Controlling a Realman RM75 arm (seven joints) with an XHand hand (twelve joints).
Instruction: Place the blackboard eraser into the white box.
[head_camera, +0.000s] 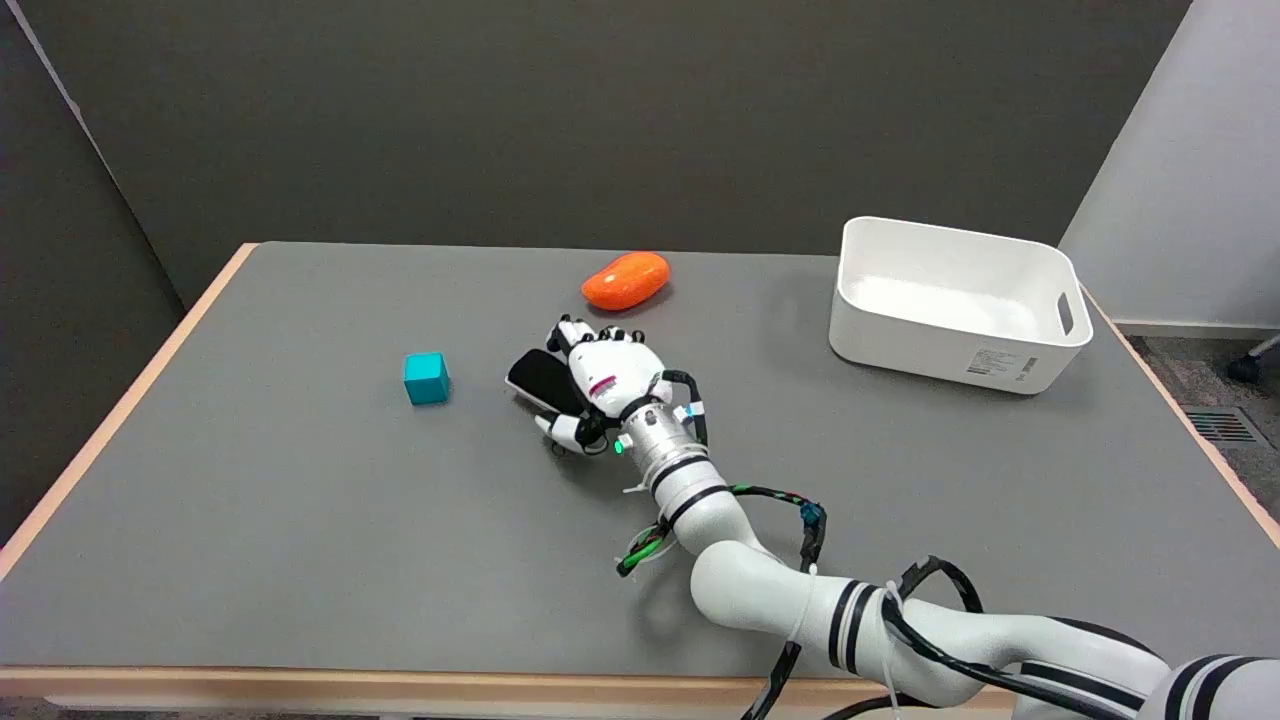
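The blackboard eraser (538, 380) is a flat black block near the middle of the grey table. My right hand (605, 378) lies over its right end, with fingers (572, 335) on its far side and the thumb (562, 430) on its near side, gripping it. The eraser's left end sticks out from the hand. It sits low at the tabletop, and I cannot tell whether it is lifted. The white box (940, 362) stands open and upright at the table's far right, well away from the hand, with nothing visible inside.
An orange oval object (626, 280) lies just beyond the hand, toward the table's back edge. A teal cube (426, 378) sits to the left of the eraser. The table's wooden edge (120, 410) runs along the left, front and right.
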